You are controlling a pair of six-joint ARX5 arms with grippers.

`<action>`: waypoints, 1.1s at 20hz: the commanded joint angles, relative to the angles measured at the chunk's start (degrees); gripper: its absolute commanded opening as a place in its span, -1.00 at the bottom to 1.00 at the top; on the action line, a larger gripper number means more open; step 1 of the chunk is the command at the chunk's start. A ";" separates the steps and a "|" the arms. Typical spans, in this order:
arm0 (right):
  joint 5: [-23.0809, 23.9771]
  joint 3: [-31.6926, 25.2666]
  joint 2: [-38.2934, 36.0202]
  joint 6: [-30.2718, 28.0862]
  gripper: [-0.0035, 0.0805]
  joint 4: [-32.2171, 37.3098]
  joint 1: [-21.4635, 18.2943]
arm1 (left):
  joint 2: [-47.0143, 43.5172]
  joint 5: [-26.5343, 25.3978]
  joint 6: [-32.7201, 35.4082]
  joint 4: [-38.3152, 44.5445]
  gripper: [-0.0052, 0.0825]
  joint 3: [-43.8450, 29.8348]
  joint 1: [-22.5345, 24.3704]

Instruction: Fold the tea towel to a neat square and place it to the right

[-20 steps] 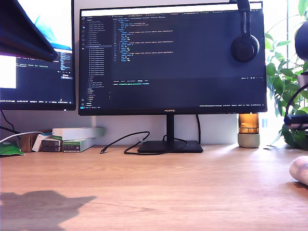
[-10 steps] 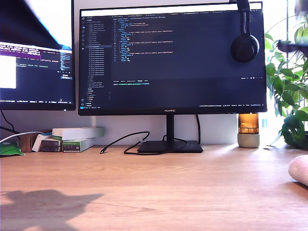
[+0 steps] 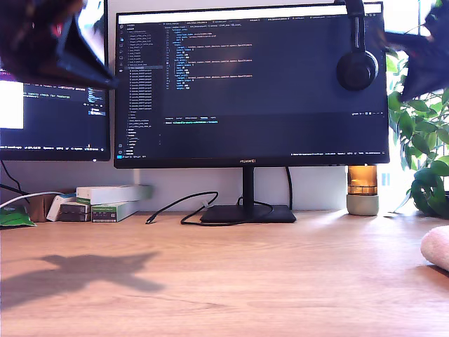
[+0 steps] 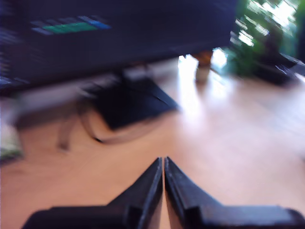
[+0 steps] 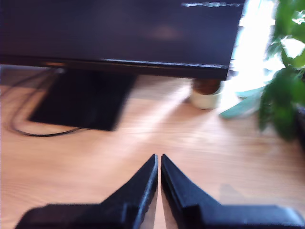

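The tea towel [image 3: 438, 247] shows only as a pale pinkish-white lump at the exterior view's right edge, resting on the wooden desk [image 3: 231, 281]. No gripper touches it. My first gripper [image 4: 163, 164] hangs above bare desk with its jaws pressed together and nothing between them. My second gripper [image 5: 158, 160] is likewise shut and empty over the desk, in front of the monitor stand. A dark blurred arm [image 3: 49, 42] is high at the exterior view's upper left, and another arm [image 3: 421, 63] at its upper right. Neither wrist view shows the towel.
A large monitor [image 3: 252, 84] on a black stand base [image 3: 247, 213] fills the back, with headphones [image 3: 356, 67] hung on it. A loose cable [image 3: 179, 207], small boxes [image 3: 112, 200], an amber lamp [image 3: 363, 189] and a leafy plant [image 3: 424, 147] line the rear.
The arm at the exterior view's upper left has swung further into view and its shadow on the desk has shifted right. The dark arm at the upper right has come further into view. The towel has not moved.
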 commanded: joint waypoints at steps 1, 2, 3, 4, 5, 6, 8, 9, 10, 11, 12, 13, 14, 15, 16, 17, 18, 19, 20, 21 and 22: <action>-2.36 -0.74 0.94 -2.27 -0.94 1.44 -3.39 | 1.16 0.87 0.24 1.46 -0.93 -1.01 3.67; -4.35 -1.01 1.01 -3.56 -0.94 2.23 -5.46 | 1.53 1.25 0.26 1.53 -0.93 -1.01 6.16; -5.60 -1.46 1.01 -5.64 -0.94 3.10 -7.45 | 1.79 1.33 0.28 1.77 -0.93 -1.01 8.33; -7.74 -2.16 1.01 -5.90 -0.94 3.67 -9.62 | 1.79 1.40 0.44 1.99 -0.93 -1.01 10.29; -9.64 -3.15 1.01 -5.86 -0.94 4.26 -11.69 | 1.79 1.55 1.33 2.10 -0.93 -1.01 12.26; -11.69 -4.79 0.98 -5.90 -0.94 5.33 -13.40 | 1.79 2.14 1.55 2.08 -0.93 -1.01 14.12; -15.04 -8.46 0.96 -5.95 -0.94 8.46 -15.34 | 1.75 3.85 1.55 1.62 -0.93 -1.22 16.90; -15.04 -10.21 0.87 -5.95 -0.94 9.20 -15.52 | 1.66 4.11 1.57 1.66 -0.93 -1.62 17.81; -15.04 -12.13 0.59 -5.95 -0.94 10.56 -15.50 | 1.57 4.37 1.60 1.64 -0.93 -2.03 18.23; -15.02 -13.99 0.15 -5.79 -0.95 11.61 -15.21 | 1.11 4.37 1.62 1.62 -0.93 -2.56 18.32; -14.99 -15.43 -0.52 -5.27 -0.94 12.13 -14.75 | 0.52 4.28 1.70 1.64 -0.93 -3.19 18.32; -15.19 -16.68 -1.42 -5.16 -0.95 12.11 -14.14 | -0.31 4.24 1.70 1.64 -0.93 -3.87 18.32; -15.54 -18.14 -2.49 -5.16 -0.94 12.22 -13.35 | -1.38 4.20 1.70 1.64 -0.93 -4.66 18.32; -15.32 -19.61 -3.61 -4.81 -0.95 12.85 -12.59 | -2.43 4.22 1.70 1.51 -0.93 -5.51 18.29; -14.45 -21.49 -4.83 -4.31 -0.94 14.36 -11.54 | -3.54 4.17 1.70 0.76 -0.93 -6.12 18.29; -12.44 -23.47 -6.08 -3.69 -0.94 16.26 -10.67 | -4.59 4.15 1.70 0.02 -0.93 -6.56 18.32; -10.01 -25.68 -7.50 -2.62 -0.94 18.78 -9.90 | -5.60 4.11 1.81 -0.07 -0.93 -7.17 18.32; -6.99 -28.15 -9.01 -1.79 -0.94 21.35 -9.27 | -6.75 3.63 1.84 0.09 -0.93 -7.96 18.32; -5.70 -30.73 -10.73 -1.86 -0.94 23.87 -8.92 | -7.80 3.52 1.95 0.81 -0.93 -9.11 18.32; -5.68 -33.05 -12.44 -2.47 -0.94 25.24 -8.87 | -8.70 3.52 2.62 0.83 -0.93 -10.12 18.32; -5.70 -35.10 -14.01 -2.49 -0.94 26.77 -8.87 | -9.66 3.52 3.17 0.79 -0.93 -11.17 18.32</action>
